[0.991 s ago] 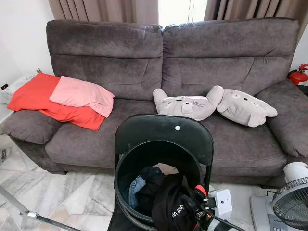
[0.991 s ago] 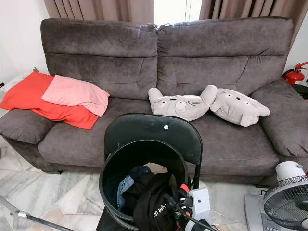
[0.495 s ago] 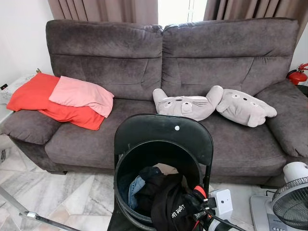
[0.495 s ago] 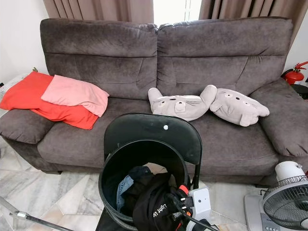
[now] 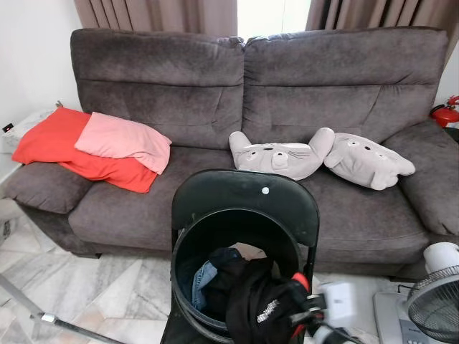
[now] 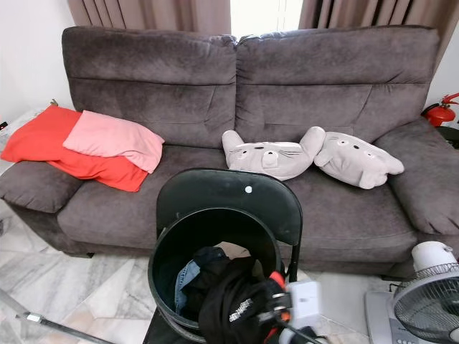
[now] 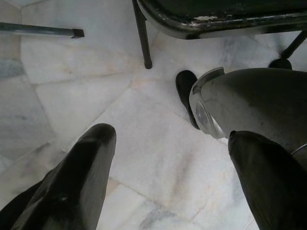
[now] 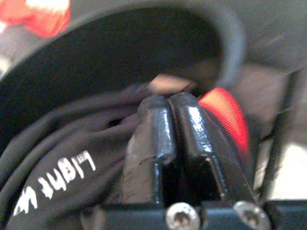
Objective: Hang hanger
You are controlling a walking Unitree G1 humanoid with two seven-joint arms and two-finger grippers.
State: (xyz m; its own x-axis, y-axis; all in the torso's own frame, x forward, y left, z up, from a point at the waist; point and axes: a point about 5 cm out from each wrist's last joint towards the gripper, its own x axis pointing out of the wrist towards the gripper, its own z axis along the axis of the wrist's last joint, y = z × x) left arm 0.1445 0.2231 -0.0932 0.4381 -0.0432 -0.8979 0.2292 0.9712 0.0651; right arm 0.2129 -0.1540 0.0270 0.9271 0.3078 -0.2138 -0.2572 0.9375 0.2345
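Gripping the black printed garment (image 8: 57, 177) over the round black plastic bin (image 5: 188, 244), the right gripper (image 8: 170, 108), fingers pressed together, is apparently holding it; next comes hanging.

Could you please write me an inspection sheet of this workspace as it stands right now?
Surface: pale marble tile floor; a round black plastic bucket sits on a black folding chair.
Job's things: black garment with white lettering draped over the bucket rim, with a piece of orange-red fabric at the edge; no rail seen.
Clutter: denim and dark clothes in the bucket.
Grippers: right tool, fingers together at the black garment; left tool spread apart, hanging above the floor.
Cables: nothing seen clearly.
Surroundings: grey fabric sofa, red and pink cushions, two grey plush toys, white fan, red extinguisher.
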